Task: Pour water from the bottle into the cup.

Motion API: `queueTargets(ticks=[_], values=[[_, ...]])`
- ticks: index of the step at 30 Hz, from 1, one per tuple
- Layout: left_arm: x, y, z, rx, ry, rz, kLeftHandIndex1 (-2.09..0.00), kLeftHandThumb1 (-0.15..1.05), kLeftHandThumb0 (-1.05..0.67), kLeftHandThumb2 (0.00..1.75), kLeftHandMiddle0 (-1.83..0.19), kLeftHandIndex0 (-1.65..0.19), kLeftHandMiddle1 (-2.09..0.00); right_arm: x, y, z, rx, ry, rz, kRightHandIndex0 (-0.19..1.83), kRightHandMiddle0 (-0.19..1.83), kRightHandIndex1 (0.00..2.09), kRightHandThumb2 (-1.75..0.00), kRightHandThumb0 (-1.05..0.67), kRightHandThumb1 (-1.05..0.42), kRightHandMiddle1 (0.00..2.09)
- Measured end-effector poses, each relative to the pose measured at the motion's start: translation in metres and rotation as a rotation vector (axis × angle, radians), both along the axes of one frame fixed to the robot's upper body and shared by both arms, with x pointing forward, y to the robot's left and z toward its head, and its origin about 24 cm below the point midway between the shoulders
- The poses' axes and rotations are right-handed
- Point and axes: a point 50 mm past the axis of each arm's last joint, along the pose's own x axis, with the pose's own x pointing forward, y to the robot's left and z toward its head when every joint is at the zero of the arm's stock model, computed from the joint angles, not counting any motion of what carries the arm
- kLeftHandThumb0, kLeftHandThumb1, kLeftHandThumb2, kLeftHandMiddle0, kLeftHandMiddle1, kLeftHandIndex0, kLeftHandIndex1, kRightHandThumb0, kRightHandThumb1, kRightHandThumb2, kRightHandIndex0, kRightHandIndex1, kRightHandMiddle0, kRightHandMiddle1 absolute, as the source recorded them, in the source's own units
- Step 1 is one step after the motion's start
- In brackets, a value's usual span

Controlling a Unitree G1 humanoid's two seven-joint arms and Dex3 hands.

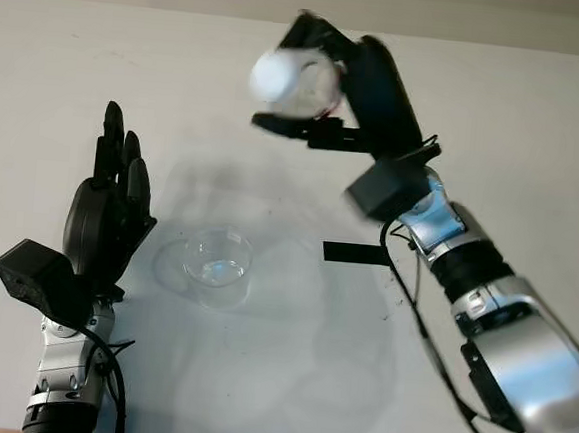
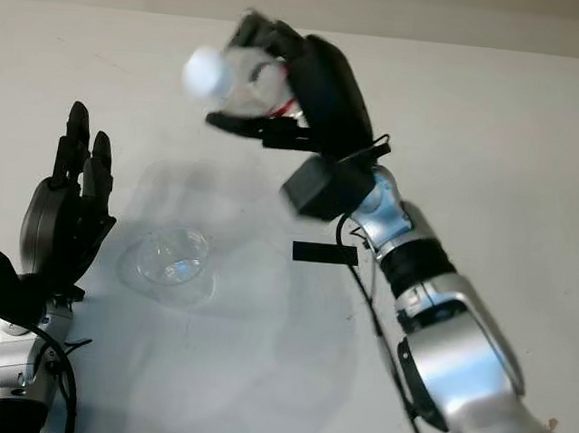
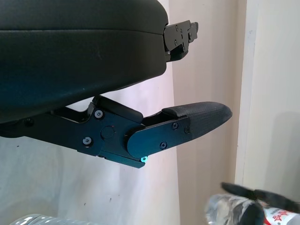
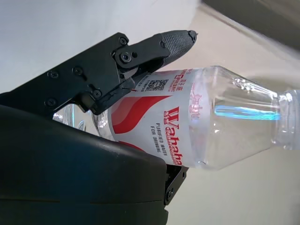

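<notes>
Right hand (image 1: pixel 324 99) clenched round bottle (image 1: pixel 292 79), top centre, raised and tipped | cup (image 1: pixel 218 261) centre-left on table (image 1: pixel 538 116) | left hand (image 1: pixel 109 212) released, lower left | bottle: thin plastic, likely light and squashy; keep your hold on the labelled barrel, squeeze gently.

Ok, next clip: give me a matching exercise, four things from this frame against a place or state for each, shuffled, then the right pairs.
Things:
1. bottle
2. cup
3. left hand
4. black strip

Places or states:
A. open, raised beside the cup
B. flat on the table, under the right arm
C. held in the air by the right hand
D. standing on the table, clear

Pairs: 1-C, 2-D, 3-A, 4-B
</notes>
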Motion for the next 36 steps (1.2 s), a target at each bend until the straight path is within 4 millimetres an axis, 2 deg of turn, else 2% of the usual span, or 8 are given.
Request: queueTargets(ticks=[3,7,10,14,23,29,36], values=[[-0.001,0.001,-0.001,0.003,0.002,-0.004,0.00,1.05,-0.75,0.70,0.19,0.19,0.00,-0.004,-0.018,-0.015,0.178,0.241,0.067,1.26,0.93,2.09,-0.48,-0.35,-1.05,2.09],[-0.002,0.001,-0.002,0.008,0.006,-0.013,0.00,1.05,-0.76,0.71,0.19,0.19,0.00,-0.015,-0.030,-0.037,0.257,0.462,0.158,1.25,0.98,2.09,-0.49,-0.36,-1.05,2.09],[-0.002,0.002,-0.002,0.004,0.006,-0.017,0.00,1.05,-0.75,0.72,0.19,0.19,0.00,-0.022,-0.034,-0.044,0.303,0.557,0.194,1.25,0.99,2.09,-0.49,-0.37,-1.05,2.09],[-0.002,0.002,-0.002,0.001,0.004,-0.023,0.00,1.05,-0.75,0.73,0.19,0.19,0.00,-0.032,-0.037,-0.044,0.302,0.572,0.233,1.24,0.98,2.09,-0.50,-0.39,-1.05,2.09],[-0.002,0.003,-0.002,0.001,0.006,-0.025,0.00,1.05,-0.74,0.75,0.19,0.19,0.00,-0.061,-0.048,-0.054,0.113,0.571,0.189,1.14,0.90,2.09,-0.48,-0.40,-1.05,2.09],[-0.002,0.004,-0.002,-0.005,0.005,-0.031,0.00,1.05,-0.75,0.74,0.19,0.19,0.00,-0.070,-0.049,-0.052,0.067,0.542,0.166,1.17,0.88,2.09,-0.48,-0.41,-1.05,2.09],[-0.004,0.007,0.000,0.010,-0.019,-0.029,0.00,1.05,-0.72,0.77,0.19,0.19,0.00,-0.074,-0.050,-0.060,0.029,0.572,0.111,1.23,0.89,2.09,-0.52,-0.40,-1.05,2.09]])
